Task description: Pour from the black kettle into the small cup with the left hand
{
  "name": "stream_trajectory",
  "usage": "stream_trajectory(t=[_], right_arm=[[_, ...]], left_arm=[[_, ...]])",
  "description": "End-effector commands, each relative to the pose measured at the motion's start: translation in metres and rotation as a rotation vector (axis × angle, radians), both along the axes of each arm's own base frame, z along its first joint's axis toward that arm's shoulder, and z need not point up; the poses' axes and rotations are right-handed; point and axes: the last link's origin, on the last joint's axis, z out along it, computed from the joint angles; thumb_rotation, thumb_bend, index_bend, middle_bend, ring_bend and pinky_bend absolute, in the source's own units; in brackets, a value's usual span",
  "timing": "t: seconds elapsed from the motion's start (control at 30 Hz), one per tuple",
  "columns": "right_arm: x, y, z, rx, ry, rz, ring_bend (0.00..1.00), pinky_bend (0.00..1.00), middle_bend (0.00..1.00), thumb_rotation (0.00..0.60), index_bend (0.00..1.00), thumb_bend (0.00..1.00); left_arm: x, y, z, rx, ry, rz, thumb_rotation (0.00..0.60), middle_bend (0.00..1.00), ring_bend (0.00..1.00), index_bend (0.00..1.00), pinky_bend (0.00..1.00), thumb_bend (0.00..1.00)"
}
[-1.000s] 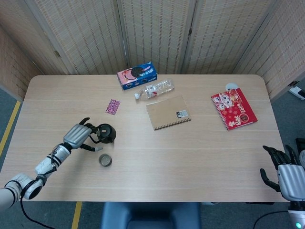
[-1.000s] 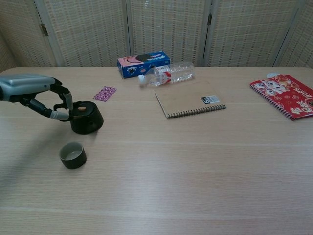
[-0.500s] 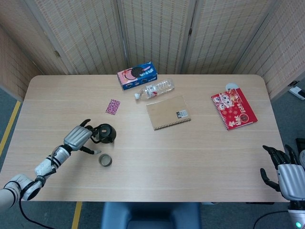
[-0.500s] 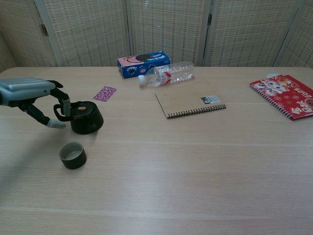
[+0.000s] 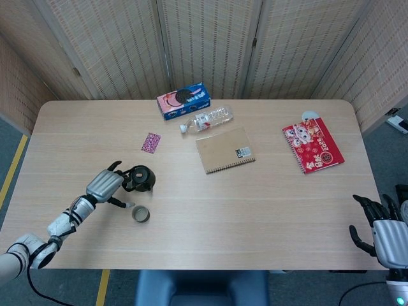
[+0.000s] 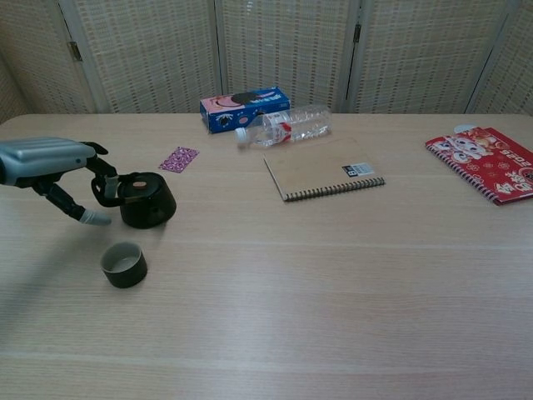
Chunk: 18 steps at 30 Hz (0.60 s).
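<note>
The black kettle (image 5: 142, 178) (image 6: 148, 200) stands upright on the table, its loop handle pointing at my left hand. The small dark cup (image 5: 141, 214) (image 6: 124, 264) stands just in front of it, nearer to me. My left hand (image 5: 105, 185) (image 6: 48, 160) has a finger hooked through the kettle's handle. One fingertip (image 6: 94, 218) points down toward the table beside the kettle. My right hand (image 5: 386, 233) hangs off the table's near right corner, fingers spread and empty; the chest view does not show it.
A pink packet (image 5: 151, 142) lies behind the kettle. Further back are a blue biscuit box (image 5: 184, 100) and a lying water bottle (image 5: 206, 119). A brown notebook (image 5: 224, 150) lies mid-table and a red notebook (image 5: 313, 144) at the right.
My left hand's fingers, curled around the kettle's handle a second ago, have closed slightly, one still hooked through it. The hand has moved slightly down and nearer to me. Kettle and cup have not moved.
</note>
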Motion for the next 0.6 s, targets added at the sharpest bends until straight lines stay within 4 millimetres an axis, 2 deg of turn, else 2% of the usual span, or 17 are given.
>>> stream_trajectory(t=[0.03, 0.6], right_arm=[[-0.001, 0.0, -0.001, 0.001, -0.002, -0.002, 0.23, 0.05, 0.25, 0.558, 0.14, 0.45], [-0.001, 0.0, -0.004, 0.007, -0.017, -0.007, 0.23, 0.05, 0.25, 0.56, 0.14, 0.45]], left_arm=[[-0.001, -0.001, -0.001, -0.002, 0.003, 0.003, 0.327, 0.5, 0.36, 0.49, 0.0, 0.19], [-0.012, -0.006, -0.008, -0.03, 0.02, 0.021, 0.327, 0.53, 0.38, 0.52, 0.0, 0.19]])
